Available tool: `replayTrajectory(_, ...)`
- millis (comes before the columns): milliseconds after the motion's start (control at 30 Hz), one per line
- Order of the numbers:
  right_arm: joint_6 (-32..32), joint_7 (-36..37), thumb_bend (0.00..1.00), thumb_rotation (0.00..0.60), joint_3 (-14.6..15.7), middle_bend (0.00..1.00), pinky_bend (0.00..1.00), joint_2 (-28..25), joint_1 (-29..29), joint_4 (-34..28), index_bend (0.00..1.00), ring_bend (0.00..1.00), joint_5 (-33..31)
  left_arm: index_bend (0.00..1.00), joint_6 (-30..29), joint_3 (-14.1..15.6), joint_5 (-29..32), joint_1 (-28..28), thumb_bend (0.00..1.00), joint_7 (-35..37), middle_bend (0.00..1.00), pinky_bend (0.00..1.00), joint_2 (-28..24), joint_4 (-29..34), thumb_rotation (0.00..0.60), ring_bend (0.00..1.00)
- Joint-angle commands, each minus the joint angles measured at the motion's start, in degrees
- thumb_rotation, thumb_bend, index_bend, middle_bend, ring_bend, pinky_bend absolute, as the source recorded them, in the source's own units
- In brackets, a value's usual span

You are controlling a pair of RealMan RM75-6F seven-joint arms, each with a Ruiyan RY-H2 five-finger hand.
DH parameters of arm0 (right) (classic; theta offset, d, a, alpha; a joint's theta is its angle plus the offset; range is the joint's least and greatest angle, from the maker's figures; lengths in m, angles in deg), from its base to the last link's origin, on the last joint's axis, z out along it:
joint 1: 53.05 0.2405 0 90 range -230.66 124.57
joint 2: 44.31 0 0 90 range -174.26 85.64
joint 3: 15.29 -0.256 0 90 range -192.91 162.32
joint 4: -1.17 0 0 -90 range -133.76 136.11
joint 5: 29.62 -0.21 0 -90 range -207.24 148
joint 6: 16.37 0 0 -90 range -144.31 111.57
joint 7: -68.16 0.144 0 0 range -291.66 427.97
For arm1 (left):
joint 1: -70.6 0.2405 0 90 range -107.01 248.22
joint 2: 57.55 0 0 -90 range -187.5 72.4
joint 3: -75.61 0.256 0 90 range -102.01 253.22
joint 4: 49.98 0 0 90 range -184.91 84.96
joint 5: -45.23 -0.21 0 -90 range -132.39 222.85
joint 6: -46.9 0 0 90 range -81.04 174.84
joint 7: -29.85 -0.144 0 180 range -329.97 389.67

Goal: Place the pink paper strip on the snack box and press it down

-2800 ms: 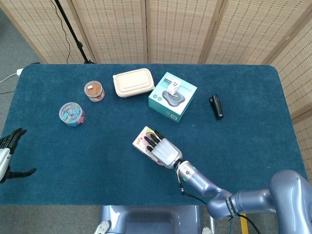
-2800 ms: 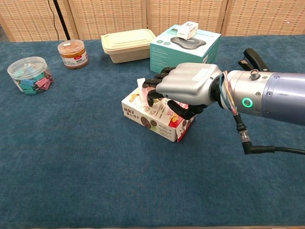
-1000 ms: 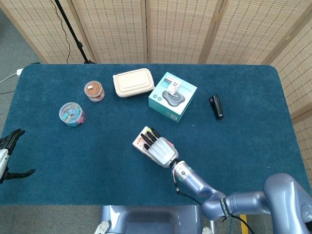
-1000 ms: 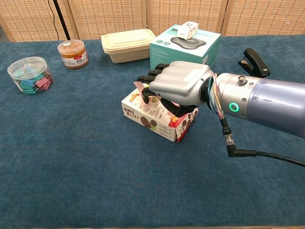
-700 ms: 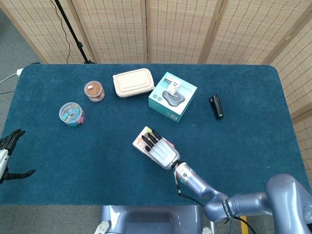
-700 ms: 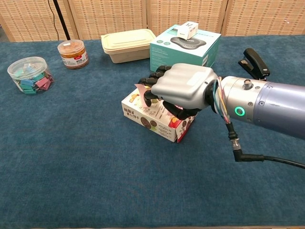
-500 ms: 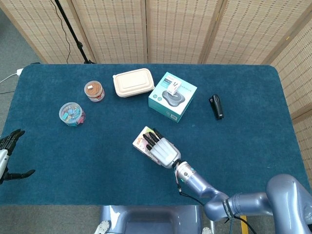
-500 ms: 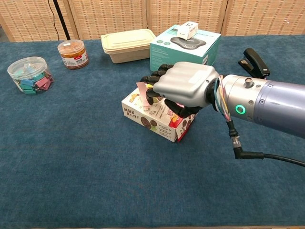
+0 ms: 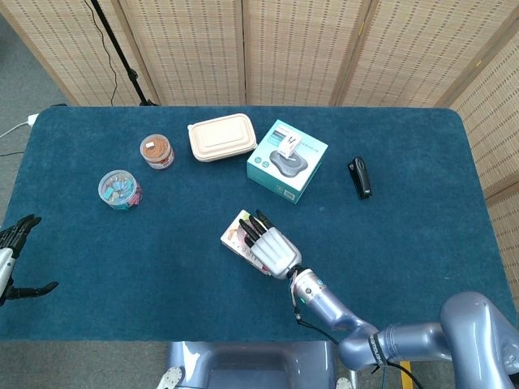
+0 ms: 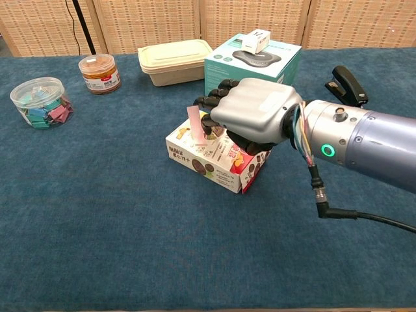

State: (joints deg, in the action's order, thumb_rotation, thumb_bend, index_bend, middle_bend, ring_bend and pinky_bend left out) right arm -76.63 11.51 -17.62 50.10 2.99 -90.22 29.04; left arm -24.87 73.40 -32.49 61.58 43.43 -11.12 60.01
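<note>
Paper strip on snack box (mid-table)

The snack box is lying flat on the table, a white carton printed with snack pictures and a red end panel, turned at an angle to the table's edge. The pink paper strip is standing nearly upright above the box's top, its lower end in plain view, clear of the dark fingers.

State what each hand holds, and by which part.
The right hand has its fingers beside the pink paper strip, above the snack box. The left hand holds nothing.
</note>
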Motion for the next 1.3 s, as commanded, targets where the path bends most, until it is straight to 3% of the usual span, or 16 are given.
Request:
replayTrajectory(33,-1.2,-0.7,0.87,0.600,0.0,0.00,0.00,-1.1,-0.6,-1.4,0.22,0.00,0.5,0.00,0.1,0.0,-0.1,0.0,0.10,0.2,0.00,0.00,-0.1,-0.1,0.600,0.00)
replayTrajectory(200,-2.9,-1.4,0.87,0.600,-0.2,0.00,0.00,-3.2,-1.5,-4.5,0.18,0.00,1.1,0.00,0.0,0.0,0.1,0.1,0.10,0.7,0.00,0.00,-0.2,-0.2,0.600,0.00)
replayTrajectory(433,-2.9,0.9,0.88,0.600,-0.4,0.00,0.00,-4.1,-2.1,-7.9,0.21,0.00,3.7,0.00,-0.1,0.1,-0.4,0.3,0.10,1.3,0.00,0.00,-0.3,-0.4,0.600,0.00)
replayTrajectory(833,-0.6,1.8,0.90,0.600,-1.6,0.00,0.00,2.9,-1.1,0.4,0.24,0.00,5.0,0.00,-0.2,0.2,-0.7,0.4,0.10,2.2,0.00,0.00,-0.4,-0.8,0.600,0.00)
replayTrajectory(1300,0.0,0.7,0.90,0.600,-1.0,0.00,0.00,5.3,-1.8,5.3,0.26,0.00,6.1,0.00,-0.2,0.3,-1.1,0.6,0.10,3.4,0.00,0.00,-0.7,-1.2,0.600,0.00)
